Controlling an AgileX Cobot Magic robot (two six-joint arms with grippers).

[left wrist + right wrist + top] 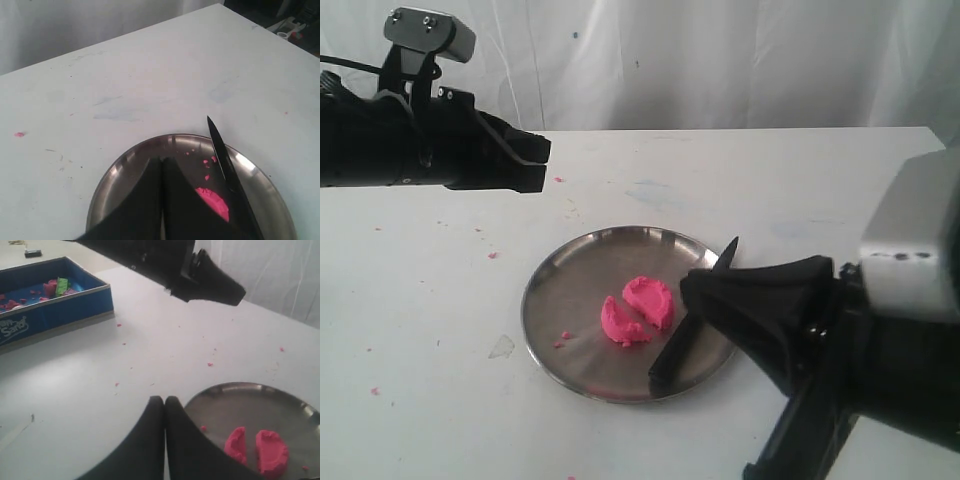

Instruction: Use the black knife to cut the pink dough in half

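The pink dough lies in two half-lumps [650, 300] [620, 322] side by side in the middle of the steel plate [545, 290]. On the plate's right side rests the black knife [672, 358], its tip past the far rim. My right gripper [688, 290] hovers over the knife's middle, shut with nothing in it; its wrist view shows shut fingers [165, 401] beside both halves [236, 444] [272, 452], but no knife. My left gripper [542, 160] hangs high at the back left, shut and empty. Its shut fingers [162, 161] hide most of the dough [215, 202]; the knife [225, 160] shows.
A blue box [50, 300] holding pink and green bits stands far off on the table. Pink crumbs [563, 338] lie on the plate and a few more crumbs [492, 255] dot the white table. A white curtain closes the back.
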